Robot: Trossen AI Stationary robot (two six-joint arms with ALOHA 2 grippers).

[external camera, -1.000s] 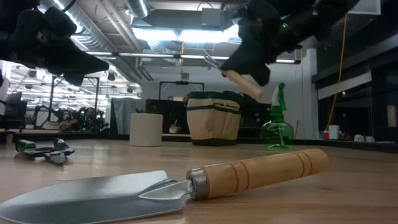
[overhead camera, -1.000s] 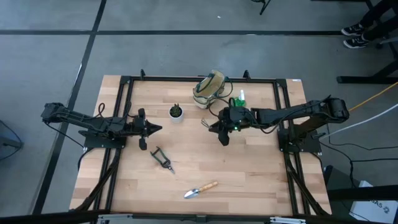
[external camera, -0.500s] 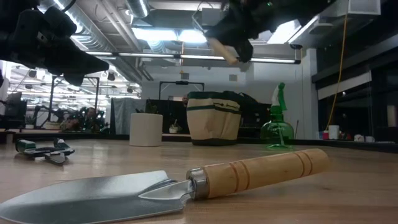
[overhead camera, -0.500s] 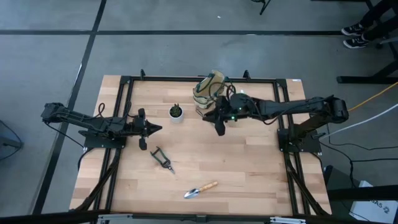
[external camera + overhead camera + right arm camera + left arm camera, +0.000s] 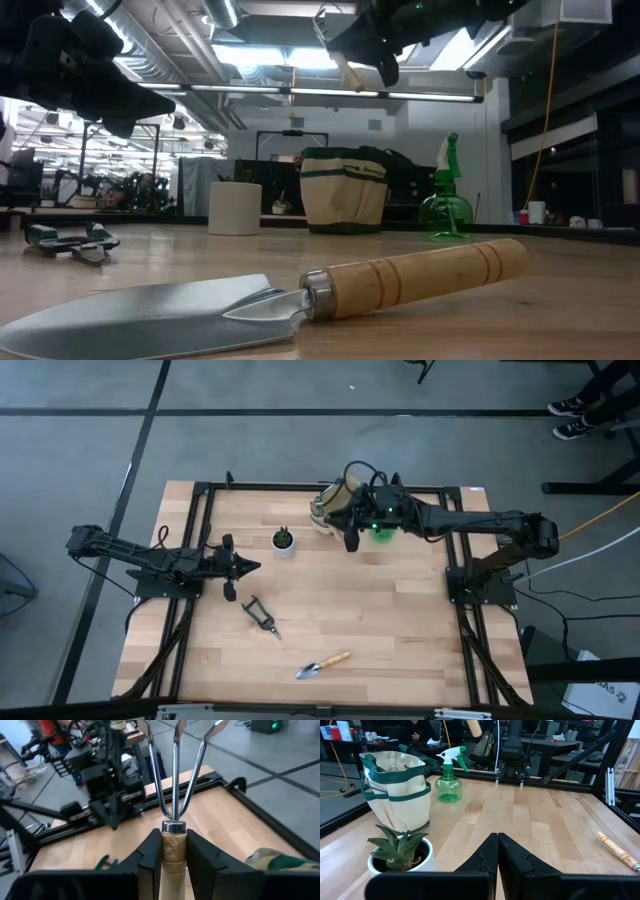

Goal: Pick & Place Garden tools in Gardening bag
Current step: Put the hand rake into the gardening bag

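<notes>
Right claw point(image 5: 349, 532): up high at the desk's 12 o'clock, just beside the bag, clamped tight on the pale wooden handle of the three-pronged steel cultivator point(image 5: 174, 800), prongs pointing ahead of the fingers point(image 5: 150, 857).
Gardening bag point(image 5: 332, 503): tan fabric tote with olive-green trim, standing upright at the 12 o'clock edge of the wooden desk point(image 5: 400, 620).
Green translucent spray bottle point(image 5: 445, 205): upright, just at the bag's 3 o'clock.
Black pruning shears point(image 5: 260, 614): flat on the desk, near centre, toward 8 o'clock.
Wooden-handled silver trowel point(image 5: 322, 664): lying at 6 o'clock.
Left claw point(image 5: 245, 567): waiting at 9 o'clock, fingers pressed together, holding nothing.
Small green plant in a white pot point(image 5: 284, 541): between left claw and bag.
</notes>
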